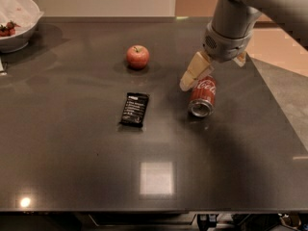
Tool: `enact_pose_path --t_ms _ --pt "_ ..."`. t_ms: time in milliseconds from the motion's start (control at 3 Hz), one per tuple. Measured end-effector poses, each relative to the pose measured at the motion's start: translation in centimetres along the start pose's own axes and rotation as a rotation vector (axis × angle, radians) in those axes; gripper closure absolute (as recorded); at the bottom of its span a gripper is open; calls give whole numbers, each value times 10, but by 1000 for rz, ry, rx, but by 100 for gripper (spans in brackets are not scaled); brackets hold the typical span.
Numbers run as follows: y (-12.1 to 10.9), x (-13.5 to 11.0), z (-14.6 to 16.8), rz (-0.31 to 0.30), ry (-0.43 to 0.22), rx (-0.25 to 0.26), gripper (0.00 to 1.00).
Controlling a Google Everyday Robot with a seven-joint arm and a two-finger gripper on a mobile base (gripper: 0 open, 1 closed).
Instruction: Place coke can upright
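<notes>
One can [202,96], lying on its side on the dark surface [96,177], right of centre, one silver end toward me. One claw [212,72], spread wide, hanging just above the can's far end, one pale finger [194,74] down at its left flank; nothing held. Step in hand, as I judge it: the grasp. I would drop lower, straddle the can across its middle and close squarely so it cannot roll. Then I tip it onto its base and release only once it stands. Also counted: one apple [137,57], well left of the can; one black bar [134,109], near centre; one white bowl [19,23], far left corner.
</notes>
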State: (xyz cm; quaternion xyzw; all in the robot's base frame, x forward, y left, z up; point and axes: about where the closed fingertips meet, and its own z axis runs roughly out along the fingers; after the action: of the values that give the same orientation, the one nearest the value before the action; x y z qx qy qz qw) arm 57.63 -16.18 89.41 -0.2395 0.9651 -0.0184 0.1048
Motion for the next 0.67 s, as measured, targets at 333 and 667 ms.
enact_pose_path --t_ms 333,667 --pt "0 -7 12 96 18 -2 0" --pt "0 -13 22 160 38 -16 0"
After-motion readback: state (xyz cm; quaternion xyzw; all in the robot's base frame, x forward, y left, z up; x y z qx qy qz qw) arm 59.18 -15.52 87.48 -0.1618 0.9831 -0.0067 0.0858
